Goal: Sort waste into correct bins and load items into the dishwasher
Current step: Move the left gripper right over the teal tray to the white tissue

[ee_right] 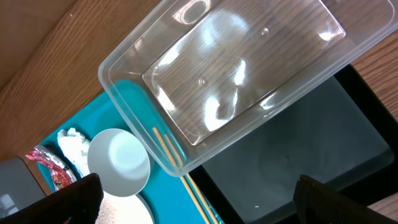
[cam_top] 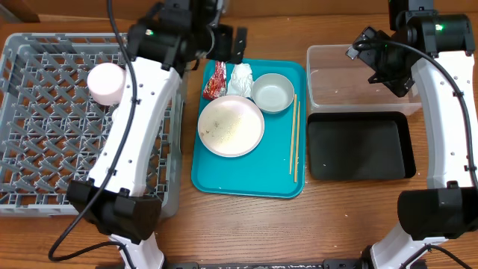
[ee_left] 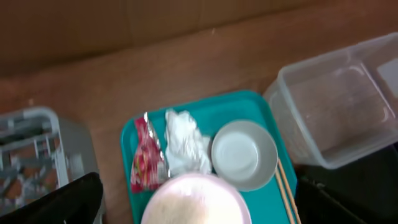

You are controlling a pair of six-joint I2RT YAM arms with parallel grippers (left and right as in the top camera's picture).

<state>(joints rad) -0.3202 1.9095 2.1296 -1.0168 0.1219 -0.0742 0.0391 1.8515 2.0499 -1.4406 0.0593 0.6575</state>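
plate (cam_top: 252,142) with grains (cam_top: 222,125), 2 chopsticks (cam_top: 295,138) on teal tray (cam_top: 239,175) | beyond: bowl (cam_top: 272,93), tissue (cam_top: 240,77), red wrapper (cam_top: 215,79) | pinkish dish (cam_top: 107,82), maybe a cup, in rack (cam_top: 45,149) | my left gripper (ee_left: 199,208) gapes empty over tray's far end | my right gripper (ee_right: 199,199) gapes empty over clear tub (cam_top: 336,82)

You're working over a brown wooden table (cam_top: 246,224), its grain running left to right in the overhead view, softly lit.

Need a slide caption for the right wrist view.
Open right pincer over clear tub and black tray; white bowl and chopsticks on teal tray.
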